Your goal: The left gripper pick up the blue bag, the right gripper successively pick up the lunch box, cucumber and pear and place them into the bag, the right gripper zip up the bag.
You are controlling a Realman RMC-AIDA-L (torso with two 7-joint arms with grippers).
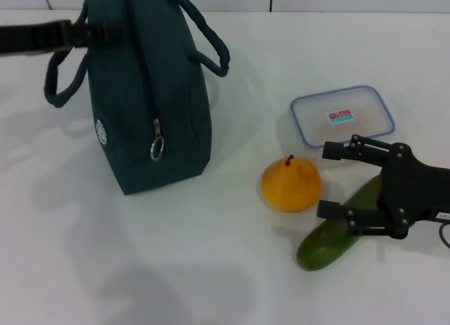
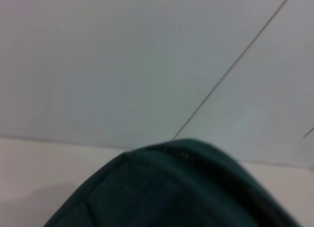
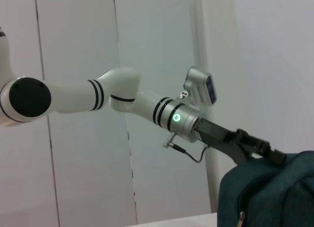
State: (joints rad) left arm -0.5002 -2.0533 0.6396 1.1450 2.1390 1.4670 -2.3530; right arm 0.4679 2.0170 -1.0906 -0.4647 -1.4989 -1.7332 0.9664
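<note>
The blue bag (image 1: 162, 107) stands upright on the white table at the left, its ring zip pull (image 1: 156, 148) hanging down the side. My left gripper (image 1: 95, 31) reaches in from the far left and meets the bag's top by a loop handle (image 1: 63, 79); the right wrist view shows the left gripper (image 3: 267, 153) at the bag (image 3: 274, 197) top. The left wrist view holds mostly white wall, with the bag's top low in it. My right gripper (image 1: 330, 181) is open above the cucumber (image 1: 327, 240), just right of the pear (image 1: 290, 186). The lunch box (image 1: 342, 117) lies lid-on behind it.
The white table (image 1: 176, 269) has bare room in front of the bag and between the bag and the pear. A tiled white wall runs along the back. My left arm (image 3: 98, 97) reaches in from the left to the bag's top.
</note>
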